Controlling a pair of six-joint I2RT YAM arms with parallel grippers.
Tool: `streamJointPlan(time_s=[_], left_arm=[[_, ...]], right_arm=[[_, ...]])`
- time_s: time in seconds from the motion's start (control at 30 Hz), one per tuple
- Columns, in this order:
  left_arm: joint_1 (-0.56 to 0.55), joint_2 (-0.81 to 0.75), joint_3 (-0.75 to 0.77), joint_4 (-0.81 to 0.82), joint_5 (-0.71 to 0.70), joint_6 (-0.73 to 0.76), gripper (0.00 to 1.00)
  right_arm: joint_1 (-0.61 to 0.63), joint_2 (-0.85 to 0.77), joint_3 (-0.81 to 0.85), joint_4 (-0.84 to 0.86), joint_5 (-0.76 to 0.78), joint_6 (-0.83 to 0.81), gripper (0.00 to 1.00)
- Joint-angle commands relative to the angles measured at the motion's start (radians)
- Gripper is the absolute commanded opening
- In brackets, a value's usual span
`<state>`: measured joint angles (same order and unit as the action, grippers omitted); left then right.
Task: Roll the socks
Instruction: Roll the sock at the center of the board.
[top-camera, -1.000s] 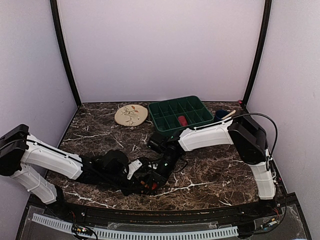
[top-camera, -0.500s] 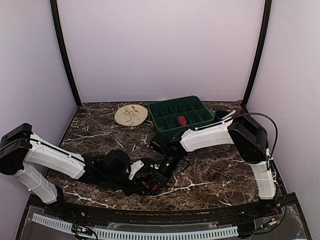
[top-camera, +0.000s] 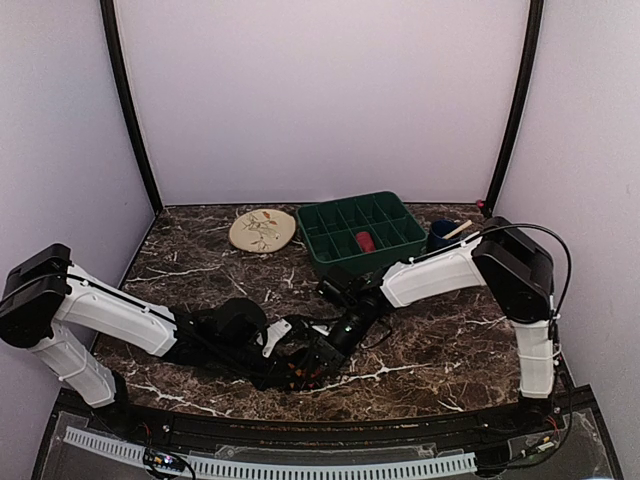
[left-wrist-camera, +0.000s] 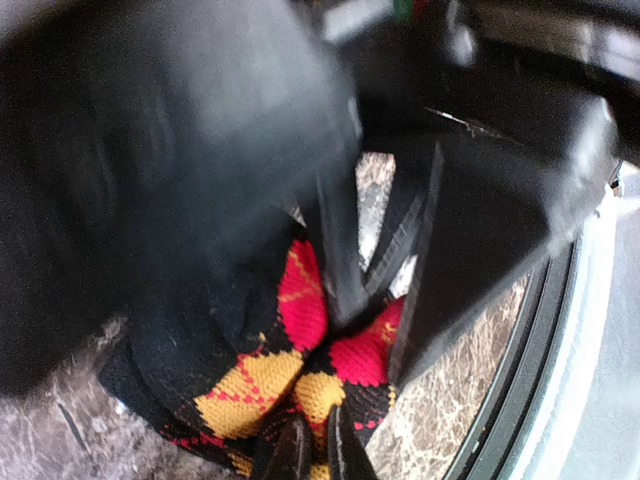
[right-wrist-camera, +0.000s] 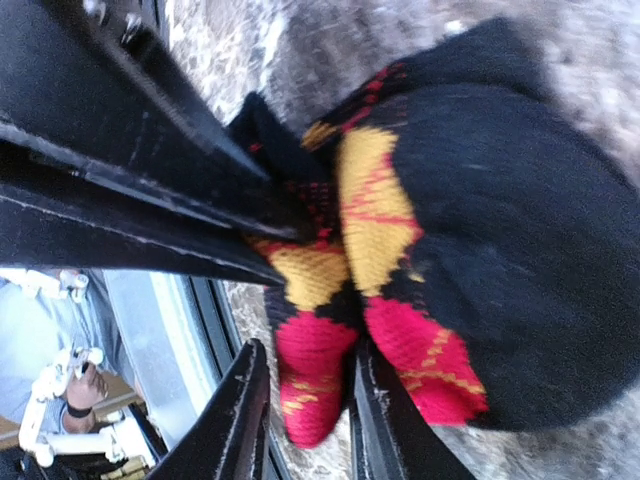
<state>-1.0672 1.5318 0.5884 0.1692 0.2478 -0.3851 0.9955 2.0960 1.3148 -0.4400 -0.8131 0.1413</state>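
Pinching the argyle sock (right-wrist-camera: 450, 300), left gripper (left-wrist-camera: 312, 450) crowds right gripper (right-wrist-camera: 308, 420).

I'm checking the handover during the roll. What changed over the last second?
The right arm drew back toward the right, elbow swinging outward; the right gripper sits with jaws parted around the argyle sock, release unclear. The left gripper closed, pinching the sock, and crept rightward. The plate and green tray stayed put.

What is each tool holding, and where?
Left tool pinches the argyle sock at its patterned fold. Right tool straddles that fold; grip unclear.
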Motion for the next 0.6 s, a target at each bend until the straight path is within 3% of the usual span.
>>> streamJointPlan(time_s=[0.0,0.37,0.57], left_arm=[[-0.010,0.041,-0.025,-0.135,0.036,-0.041,0.00],[-0.007,0.046,-0.032,-0.135,0.043,-0.071,0.00],[0.011,0.051,-0.040,-0.134,0.070,-0.100,0.00]], right_arm=[[-0.037,-0.044,-0.063,0.137,0.030,0.061,0.27],[-0.100,-0.162,-0.281,0.448,0.004,0.246,0.27],[-0.093,-0.268,-0.365,0.501,0.147,0.233,0.27]])
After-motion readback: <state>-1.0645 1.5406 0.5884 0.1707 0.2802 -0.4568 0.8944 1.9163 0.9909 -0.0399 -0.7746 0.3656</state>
